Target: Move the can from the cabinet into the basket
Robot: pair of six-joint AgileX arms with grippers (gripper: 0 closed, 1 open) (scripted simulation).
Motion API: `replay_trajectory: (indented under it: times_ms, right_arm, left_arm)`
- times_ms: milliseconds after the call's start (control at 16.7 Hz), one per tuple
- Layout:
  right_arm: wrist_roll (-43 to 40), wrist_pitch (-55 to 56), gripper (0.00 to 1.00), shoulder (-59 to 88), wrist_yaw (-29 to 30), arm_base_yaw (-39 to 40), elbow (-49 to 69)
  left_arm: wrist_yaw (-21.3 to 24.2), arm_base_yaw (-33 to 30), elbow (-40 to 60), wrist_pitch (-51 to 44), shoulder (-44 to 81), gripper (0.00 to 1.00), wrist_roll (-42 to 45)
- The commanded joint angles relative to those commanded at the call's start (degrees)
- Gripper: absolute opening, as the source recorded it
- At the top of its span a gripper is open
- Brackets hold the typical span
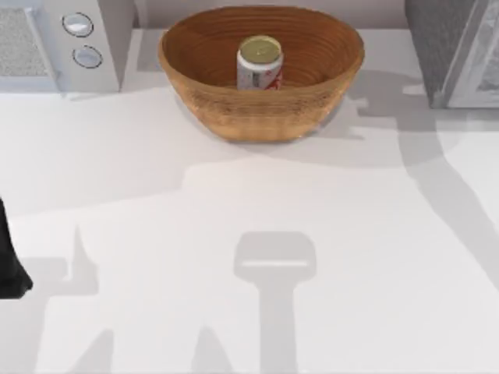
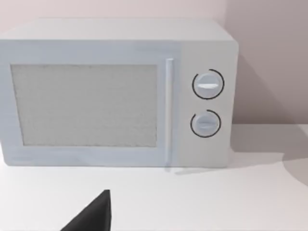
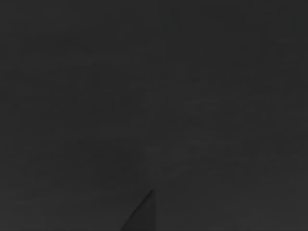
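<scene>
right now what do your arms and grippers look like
Little of them shows. The left arm is a plain matte black bulk at the top view's left edge, with no cables or markings visible. In the left wrist view a black pointed wedge, one of the fingers, pokes up. The right wrist view is dark.

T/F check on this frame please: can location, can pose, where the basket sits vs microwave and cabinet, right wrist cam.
1. The can is inside the basket. True.
2. The can lies on its side. False: it stands upright, gold top up.
3. The basket sits between the microwave and the cabinet. True.
4. The right wrist view shows the can close up. False: that view is dark.
5. The microwave has three knobs. False: two.
</scene>
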Motion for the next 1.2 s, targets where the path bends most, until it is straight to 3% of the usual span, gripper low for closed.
replay_trajectory:
  times_ms: [360,720,960,1200]
  right_arm:
    - [0.1,2.2,1.0,7.7,-4.1,-4.3,5.4]
    - [0.0,2.5,1.0,6.8,-4.4,-4.3,4.7]
    - [0.0,4.5,1.0,0.7,-6.2,-5.6,-3.3]
    - [-0.1,7.9,1.0,-11.1,-9.4,-8.5,-19.0]
  left_arm:
    - [0.0,0.0,0.0,0.0,0.0,1.0,0.0]
    - [0.0,0.0,0.0,0.0,0.0,1.0,0.0]
    - [0.0,0.0,0.0,0.0,0.0,1.0,0.0]
    - [0.0,0.0,0.0,0.0,0.0,1.0,0.0]
